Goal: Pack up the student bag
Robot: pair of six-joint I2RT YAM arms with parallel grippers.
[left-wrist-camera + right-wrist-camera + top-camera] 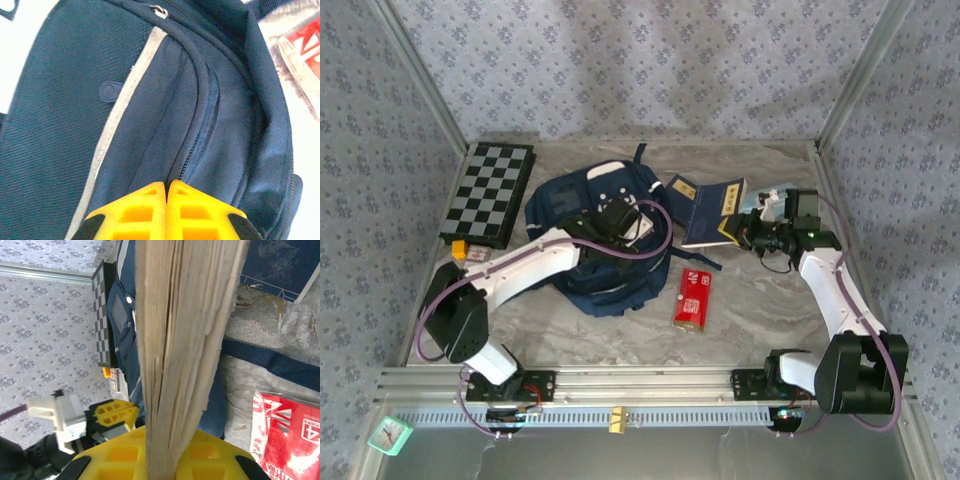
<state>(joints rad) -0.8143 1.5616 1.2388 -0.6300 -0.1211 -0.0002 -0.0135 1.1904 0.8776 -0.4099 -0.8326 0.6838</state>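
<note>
We see the left gripper (pixel 167 184) pressed shut on the zip seam of the student bag (pixel 560 205). The bag lies mid-worktop (pixel 760 320), its long axis running 12 to 6 o'clock, handle toward 12. At its 3 o'clock the right gripper (pixel 162 440) clamps a book (pixel 180 340). A red packet (pixel 693 298) lies at 4 o'clock with bare worktop beyond, and a chessboard (pixel 490 192) at 10.

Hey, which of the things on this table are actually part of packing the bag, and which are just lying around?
In the job:
student bag
book, gripped by the right end effector
left end effector, shut, tips at the bag

Lying about, for now:
red packet beside the bag
chessboard at far left
</note>
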